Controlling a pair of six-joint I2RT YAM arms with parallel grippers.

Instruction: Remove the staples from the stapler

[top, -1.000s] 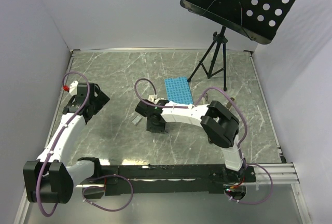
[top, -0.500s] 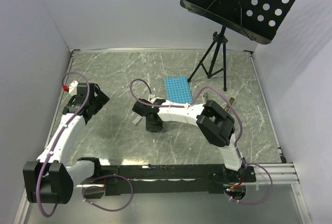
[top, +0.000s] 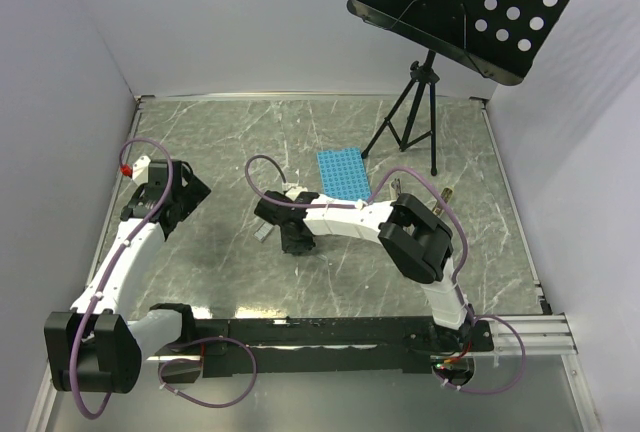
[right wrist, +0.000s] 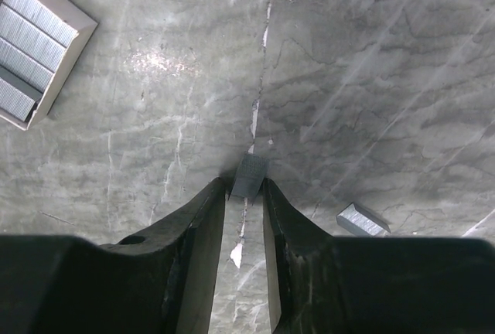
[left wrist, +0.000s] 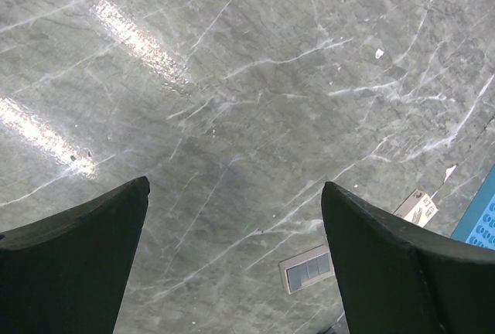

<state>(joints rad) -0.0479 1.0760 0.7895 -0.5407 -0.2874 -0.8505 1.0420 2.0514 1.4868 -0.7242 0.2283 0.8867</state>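
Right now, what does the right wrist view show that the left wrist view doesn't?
Only the right wrist view shows the right gripper part open around a staple strip, with a second loose strip lying on the table nearby. Only the left wrist view shows the left gripper open above the table, a tan-white block and a corner of the blue plate. Both show the marble table and, apparently, the same small tray of staples.
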